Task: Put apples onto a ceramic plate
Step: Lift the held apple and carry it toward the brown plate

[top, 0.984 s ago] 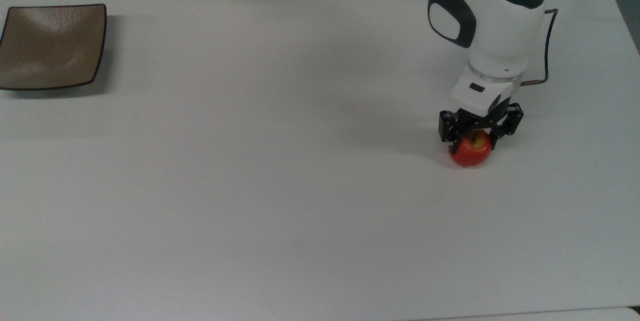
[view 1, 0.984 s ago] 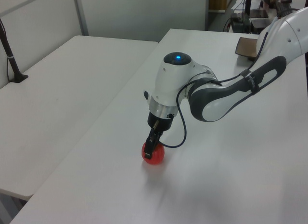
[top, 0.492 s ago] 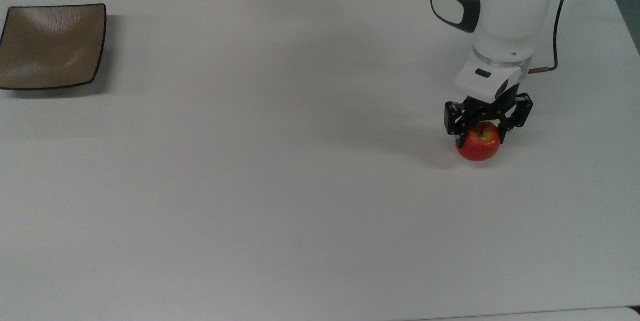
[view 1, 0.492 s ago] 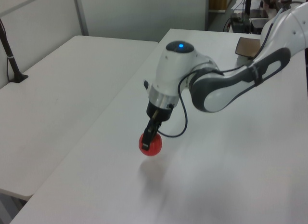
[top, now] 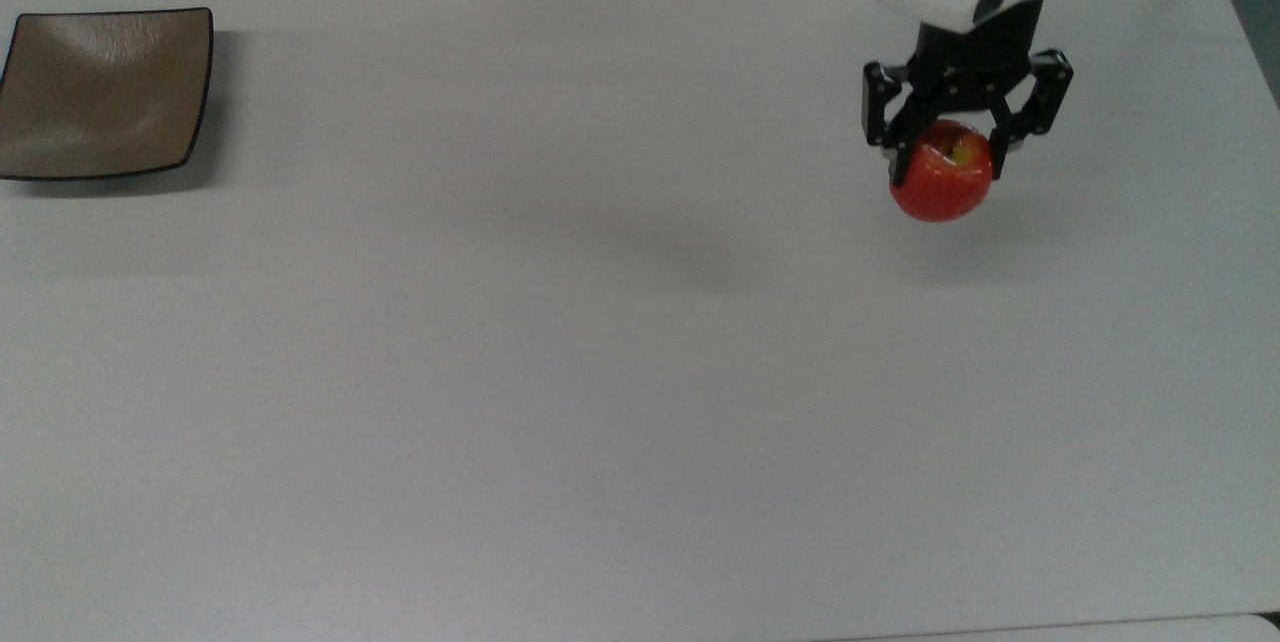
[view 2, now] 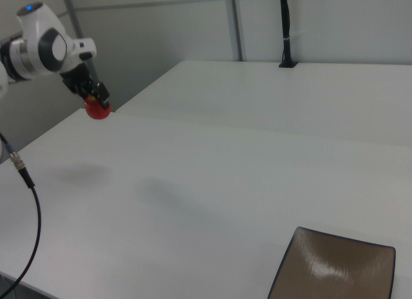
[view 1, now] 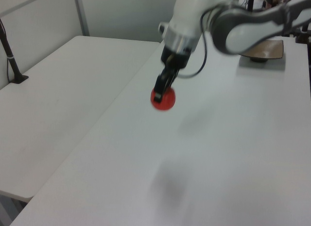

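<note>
The apple (top: 941,184) hangs in the air at the upper right of the top view, clear of the white worktop (top: 600,372), with a faint shadow beneath it. The gripper (top: 950,157) has it from above: the jaws are closed partway around its upper half, one black finger on each side, the yellow-green stem patch showing between them.

The plate (top: 100,92) sits at the upper left edge of the top view, bare, well apart from the apple, so nearly the whole width of the worktop lies between them.

My guess at the main risk is a slip. The skin is glossy and round, and the jaws seem to grip above its widest part, so a quick swing across could let it drop and roll.

The left view shows the apple (view 1: 163,99) lifted clear, its shadow far below. The right view puts the plate (view 2: 335,270) at lower right and the apple (view 2: 98,109) at upper left.
</note>
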